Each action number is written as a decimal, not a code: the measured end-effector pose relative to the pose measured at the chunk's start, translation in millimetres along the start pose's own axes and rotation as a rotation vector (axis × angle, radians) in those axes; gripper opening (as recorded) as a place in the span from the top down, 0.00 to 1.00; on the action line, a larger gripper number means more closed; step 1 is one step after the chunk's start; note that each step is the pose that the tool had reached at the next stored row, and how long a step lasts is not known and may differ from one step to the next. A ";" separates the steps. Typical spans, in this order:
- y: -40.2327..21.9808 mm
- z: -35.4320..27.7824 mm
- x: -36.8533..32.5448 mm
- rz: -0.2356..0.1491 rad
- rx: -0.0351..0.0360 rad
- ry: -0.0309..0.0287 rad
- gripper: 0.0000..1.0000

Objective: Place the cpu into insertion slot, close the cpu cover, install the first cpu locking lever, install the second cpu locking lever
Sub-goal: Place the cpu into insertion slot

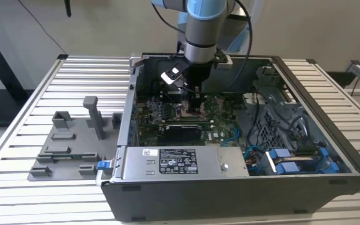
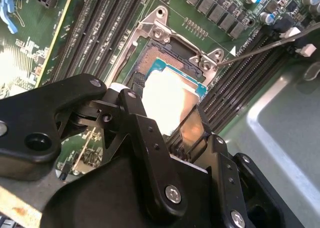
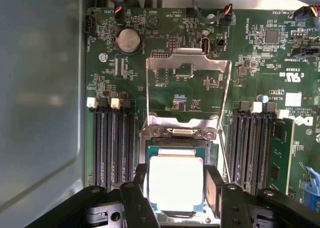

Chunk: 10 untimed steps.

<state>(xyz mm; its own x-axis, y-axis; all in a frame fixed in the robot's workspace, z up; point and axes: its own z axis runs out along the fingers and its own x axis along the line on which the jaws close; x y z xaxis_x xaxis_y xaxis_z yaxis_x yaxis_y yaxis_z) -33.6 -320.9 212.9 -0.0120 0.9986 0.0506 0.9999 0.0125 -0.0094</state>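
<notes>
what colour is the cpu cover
Silvery metal; the cpu cover shows best in the first wrist view.

Arm (image 1: 200,28) upright, gripper (image 1: 192,93) aimed down.
The grey-and-blue arm hangs nearly vertical from above, wrist straight, with the black gripper pointing straight down; in both wrist views its black jointed linkages sit in the foreground.

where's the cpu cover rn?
In the first wrist view, the cpu cover is flipped open, reaching from its hinge just past the cpu over the green motherboard.
</notes>
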 end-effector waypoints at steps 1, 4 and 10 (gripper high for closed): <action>0.0 0.9 0.0 0.000 0.0000 0.0001 0.45; 0.0 2.1 -0.2 0.000 0.0001 -0.0001 0.45; 0.0 3.3 -0.1 0.000 -0.0002 0.0004 0.45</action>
<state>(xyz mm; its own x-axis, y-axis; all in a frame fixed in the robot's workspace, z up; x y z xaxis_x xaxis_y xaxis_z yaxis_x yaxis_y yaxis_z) -33.6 -320.8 209.6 -0.0120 0.9986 0.0510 0.9999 0.0125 -0.0093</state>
